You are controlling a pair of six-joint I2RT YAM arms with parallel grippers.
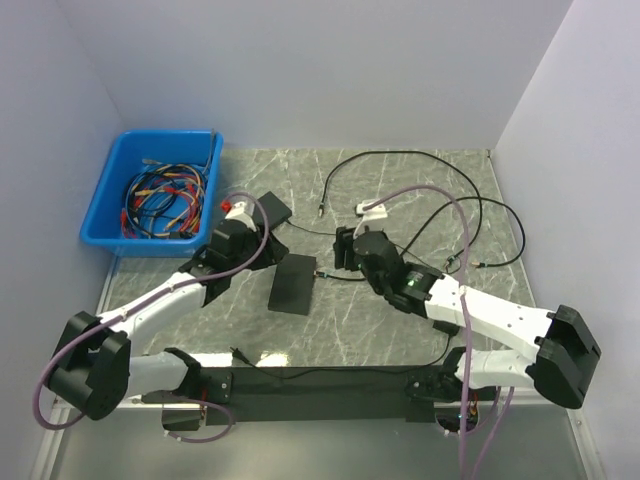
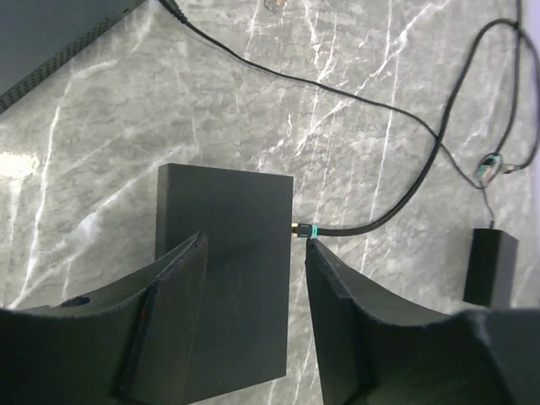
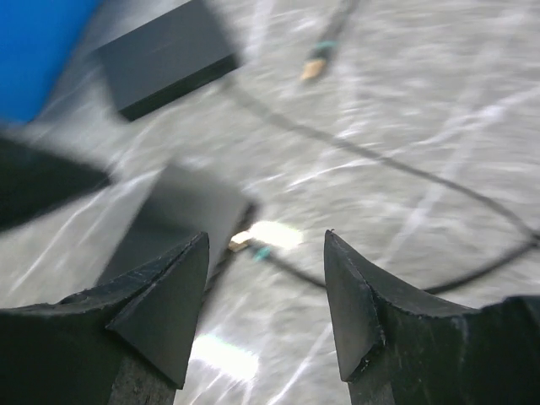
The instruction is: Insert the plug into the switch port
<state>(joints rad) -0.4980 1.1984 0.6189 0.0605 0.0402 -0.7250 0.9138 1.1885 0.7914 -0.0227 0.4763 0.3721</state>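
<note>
Green-grey veined marble bench, glossy, streaked with white and patched with glare. Flat matt-black rectangular switch near mid-bench, sharp-edged and unmarked on top. Plug, gold-tipped with a teal ring, against the right side face of the switch, its thin black cable curving away to the right; depth of seating not discernible. Left tool poised over the switch, jaws apart and gripping nothing, one wedge-shaped black finger above the switch top, the other just beside the plug. Right tool to the right of the switch, jaws likewise spread and empty, its view blurred. Around these: second flat black box just beyond, toward the far left; small black block clear of the switch on the plug's side; loose black cable loops across the far right; blue plastic bin of tangled coloured wires at far left. Lilac hoses arching from both arms.
</note>
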